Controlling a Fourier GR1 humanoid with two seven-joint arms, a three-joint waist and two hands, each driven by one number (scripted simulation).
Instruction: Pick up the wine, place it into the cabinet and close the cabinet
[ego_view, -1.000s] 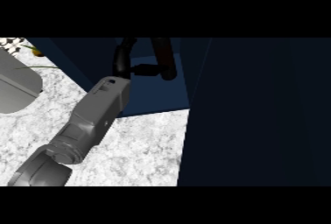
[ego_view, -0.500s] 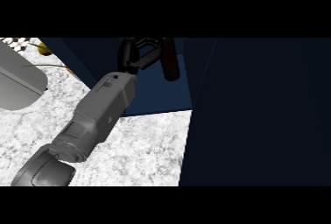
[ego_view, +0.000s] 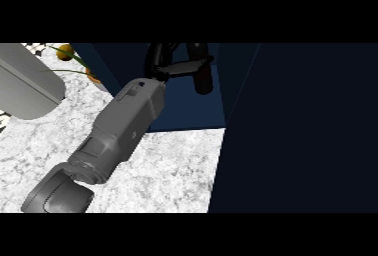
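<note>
Marble counter (ego_view: 170, 165) | left hand (ego_view: 177, 62) raised at dark blue cabinet (ego_view: 221, 85) | fingers curled, contents unclear

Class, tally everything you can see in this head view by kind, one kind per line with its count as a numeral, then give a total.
Grey forearm: 1
Black hand: 1
Dark blue cabinet: 1
Grey rounded object: 1
Plant with orange parts: 1
Marble counter: 1
Dark long object: 1
Total: 7
</note>
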